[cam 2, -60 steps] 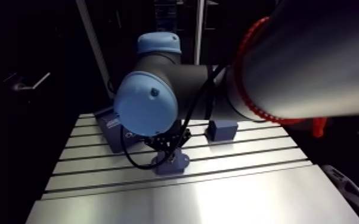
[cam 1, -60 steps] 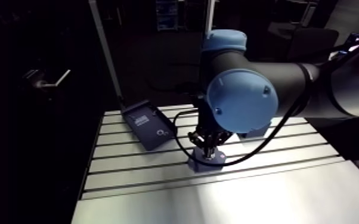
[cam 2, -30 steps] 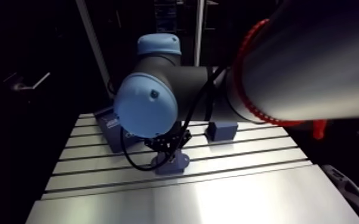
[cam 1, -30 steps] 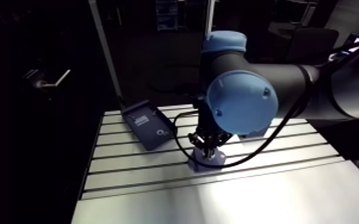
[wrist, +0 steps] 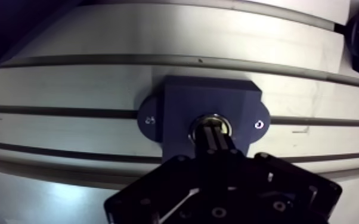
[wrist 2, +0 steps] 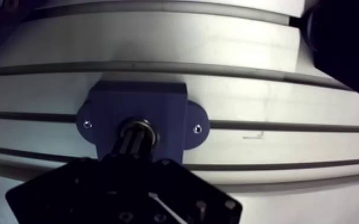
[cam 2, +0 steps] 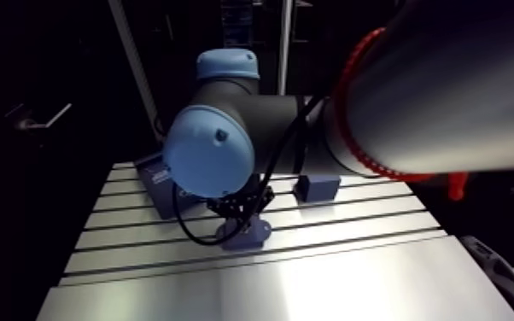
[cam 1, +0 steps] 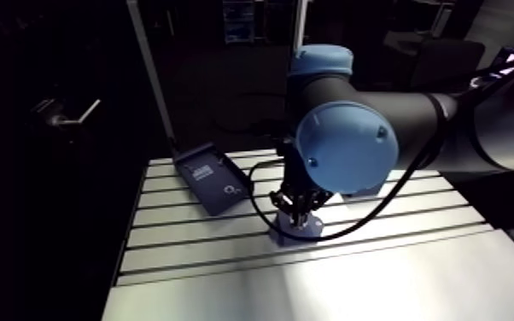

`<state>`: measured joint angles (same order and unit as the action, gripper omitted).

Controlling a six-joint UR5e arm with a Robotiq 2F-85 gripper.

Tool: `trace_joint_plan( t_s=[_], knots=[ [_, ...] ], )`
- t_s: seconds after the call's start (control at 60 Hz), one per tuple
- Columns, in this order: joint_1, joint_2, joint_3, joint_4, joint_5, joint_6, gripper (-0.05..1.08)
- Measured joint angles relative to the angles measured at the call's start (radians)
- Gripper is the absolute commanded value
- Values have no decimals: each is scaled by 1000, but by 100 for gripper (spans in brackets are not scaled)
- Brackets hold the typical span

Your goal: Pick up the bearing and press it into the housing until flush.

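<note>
I see my gripper [wrist: 215,128] straight above the blue housing [wrist: 179,101], fingers closed together, empty, tips touching the bearing [wrist: 195,126] seated in the housing's bore. I judge the press runs straight down that bore.

Hanging below the large light-blue joint cap [cam 1: 346,145] and pointing the tool [cam 1: 297,217] straight down. Touching or nearly touching the top of the blue housing [cam 1: 309,229]; too dark there for telling which. Sitting flat on the slotted tabletop [cam 1: 226,256], just behind its brightly lit front part. Lying further back, apart from the housing and slanting across the grooves: a dark blue tray [cam 1: 212,178] showing a pale label.
</note>
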<state>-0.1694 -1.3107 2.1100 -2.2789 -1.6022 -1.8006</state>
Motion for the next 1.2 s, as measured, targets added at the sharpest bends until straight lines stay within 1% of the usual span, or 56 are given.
trace_joint_plan(
  t_s=[1.2],
  knots=[
    [1, 6, -1, -1, -1, 0, 106]
  ],
)
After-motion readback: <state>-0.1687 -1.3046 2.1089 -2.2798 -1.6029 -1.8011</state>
